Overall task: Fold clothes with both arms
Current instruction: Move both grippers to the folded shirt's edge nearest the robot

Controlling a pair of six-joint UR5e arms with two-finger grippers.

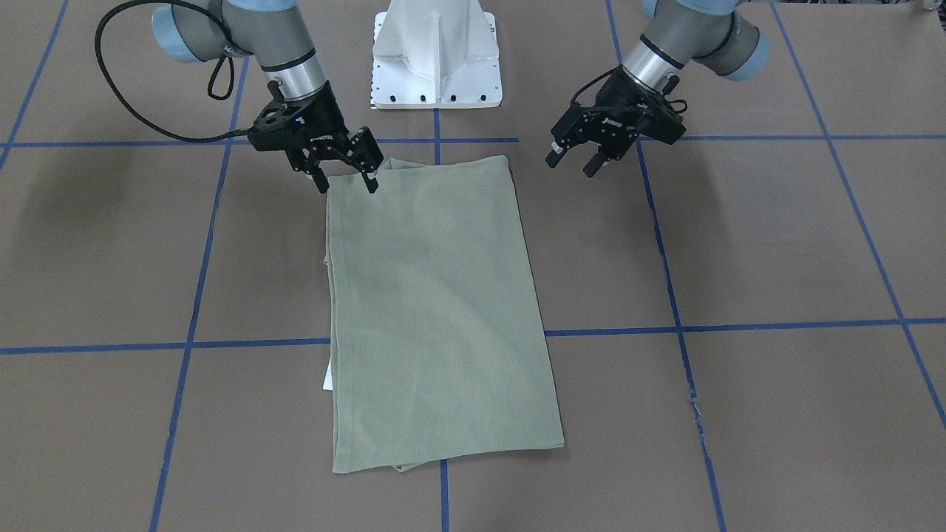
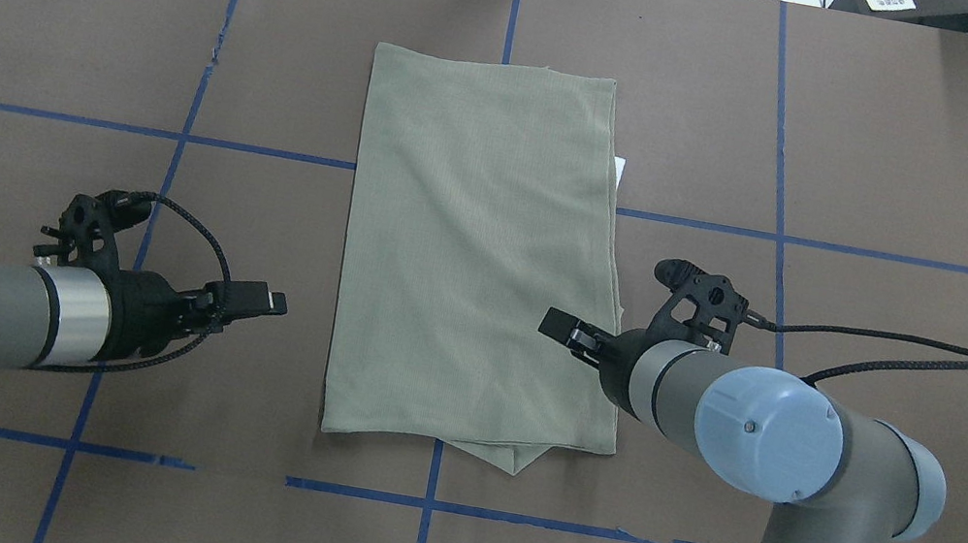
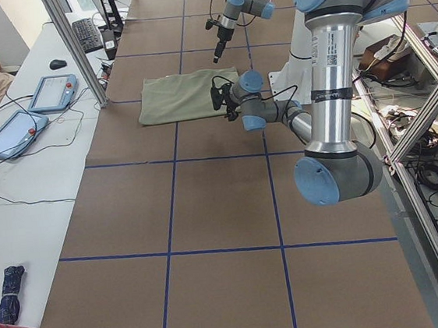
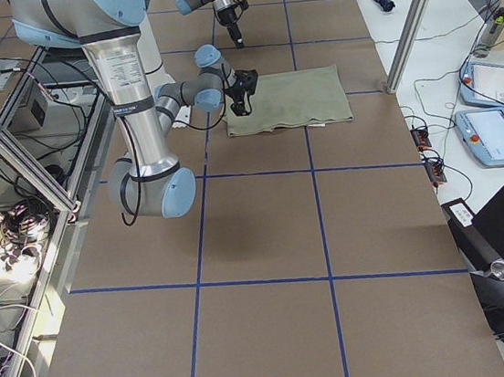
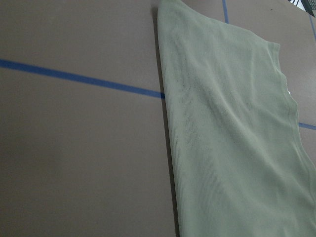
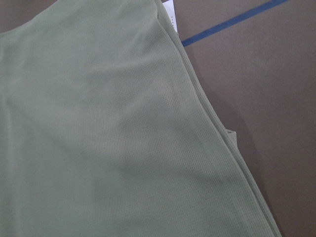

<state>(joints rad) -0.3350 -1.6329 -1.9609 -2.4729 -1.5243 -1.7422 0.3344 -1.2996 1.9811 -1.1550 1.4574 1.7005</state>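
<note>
a: progress?
b: shirt (image 1: 436, 310) lay at mid table (image 1: 739, 258), folded to a long rectangle; likely one crosswise fold outstanding.
a: any grasp?
b: none. left gripper (image 1: 573, 164) and right gripper (image 1: 346, 183) both spread open, empty.

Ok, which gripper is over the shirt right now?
The right gripper: its open fingers are over the corner of the shirt nearest the robot. The left gripper hangs over bare table beside it.

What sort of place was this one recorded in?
Most likely a robotics lab workcell: a brown table gridded with blue tape, an aluminium frame post beside it, and teach pendants on the white side bench.
</note>
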